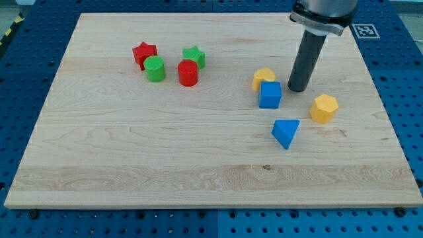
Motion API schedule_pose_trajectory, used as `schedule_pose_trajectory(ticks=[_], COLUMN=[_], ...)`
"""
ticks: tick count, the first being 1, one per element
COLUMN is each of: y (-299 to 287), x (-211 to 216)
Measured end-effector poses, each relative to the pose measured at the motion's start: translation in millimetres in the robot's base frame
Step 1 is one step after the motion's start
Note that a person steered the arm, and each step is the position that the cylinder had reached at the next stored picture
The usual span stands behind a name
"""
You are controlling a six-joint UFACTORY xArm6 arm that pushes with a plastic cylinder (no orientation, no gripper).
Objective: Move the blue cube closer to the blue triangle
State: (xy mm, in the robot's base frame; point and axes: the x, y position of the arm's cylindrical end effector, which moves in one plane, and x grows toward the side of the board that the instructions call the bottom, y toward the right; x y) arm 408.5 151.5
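The blue cube (269,94) lies right of the board's middle. The blue triangle (285,132) lies just below it and slightly to the right, a small gap apart. My tip (297,89) rests on the board just right of the blue cube and a little above it, close to its upper right corner. A yellow block (263,79) touches the cube's upper left side.
A yellow hexagon block (324,108) lies right of the cube. A cluster at the upper left holds a red star (144,53), a green cylinder (155,69), a red cylinder (188,73) and a green star (193,57). The wooden board (132,152) sits on a blue perforated table.
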Motion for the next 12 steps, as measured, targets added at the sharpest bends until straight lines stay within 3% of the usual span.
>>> schedule_pose_trajectory(ticks=[3, 8, 12], y=[-62, -32, -67], x=[-3, 26, 26])
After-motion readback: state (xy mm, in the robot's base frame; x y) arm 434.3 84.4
